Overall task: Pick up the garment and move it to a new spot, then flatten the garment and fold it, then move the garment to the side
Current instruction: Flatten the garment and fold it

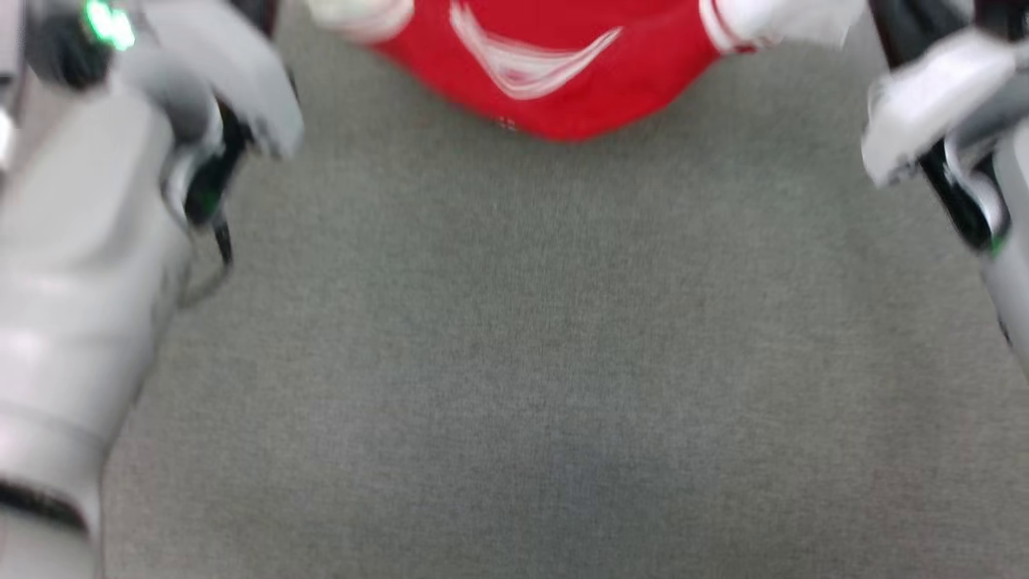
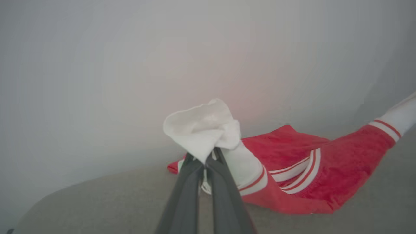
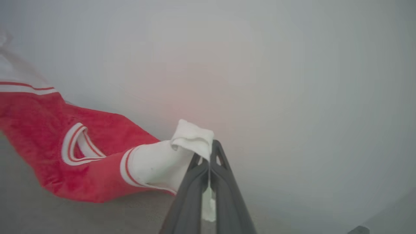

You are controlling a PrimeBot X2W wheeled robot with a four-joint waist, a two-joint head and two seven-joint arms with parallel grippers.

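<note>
The garment (image 1: 563, 72), a red jersey with white sleeves and a striped collar, hangs stretched between my two arms at the top of the head view, its red body sagging toward the grey surface. In the left wrist view my left gripper (image 2: 208, 156) is shut on one white sleeve (image 2: 203, 130), with the red body (image 2: 312, 178) and collar trailing to the right. In the right wrist view my right gripper (image 3: 208, 156) is shut on the other white sleeve (image 3: 191, 138), and the red body (image 3: 39, 136) stretches away to the left. The lettering is hidden.
A wide grey cloth-covered surface (image 1: 547, 362) lies below the garment. My pale left forearm (image 1: 72, 281) stands at the left edge of the head view and the right forearm (image 1: 965, 129) at the upper right. A plain pale wall (image 2: 130, 65) backs both wrist views.
</note>
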